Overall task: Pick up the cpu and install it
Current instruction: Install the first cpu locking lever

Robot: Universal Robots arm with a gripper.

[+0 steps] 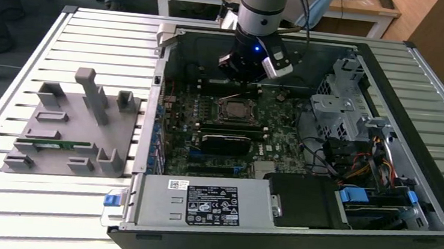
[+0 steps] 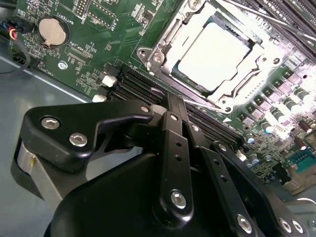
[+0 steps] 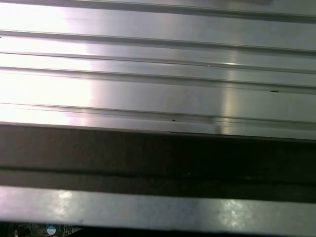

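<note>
A: One chip — where?
B: Silvery square cpu (image 2: 217,55) sits in the metal socket frame (image 2: 160,42) on the green motherboard (image 2: 94,49), upper right of the second wrist view.
A: Ur black gripper (image 2: 174,104)?
B: Fingers pressed together, holding nothing, just beside the socket, inside the open pc case (image 1: 410,177).

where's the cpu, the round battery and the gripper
cpu (image 2: 216,55), second wrist view, middle of its silvery top, sitting in the socket
round battery (image 2: 52,31), second wrist view, its flat face
gripper (image 2: 174,101), second wrist view, tips of its black fingers
</note>
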